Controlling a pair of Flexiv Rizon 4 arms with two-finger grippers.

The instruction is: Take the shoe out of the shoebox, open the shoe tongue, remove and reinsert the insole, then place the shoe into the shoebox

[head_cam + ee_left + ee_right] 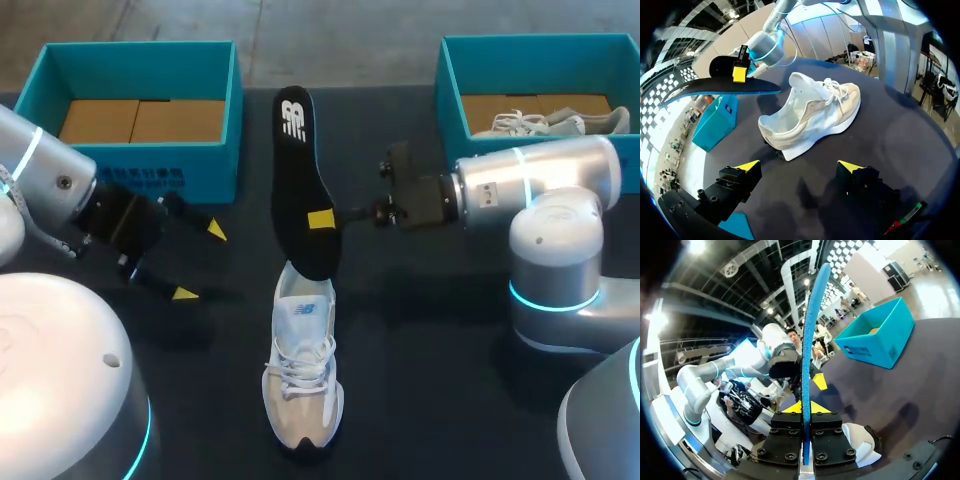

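A white and beige shoe (303,370) lies on the black table, its heel end toward the far side. Above that heel hangs the black insole (300,180), held roughly flat, with my right gripper (321,220) shut on its middle. In the right wrist view the insole (810,340) stands edge-on between the yellow tips of my right gripper (803,407), its underside blue. My left gripper (200,262) is open to the left of the shoe and holds nothing. Seen from the left wrist, the shoe (815,115) lies just ahead of my left gripper (799,167), with the insole (720,85) raised beyond it.
A teal shoebox (215,150) stands at the far left, with brown cardboard inside. A second teal shoebox (450,85) at the far right holds another pale shoe (550,123). The right arm's base (560,290) stands to the right of the shoe.
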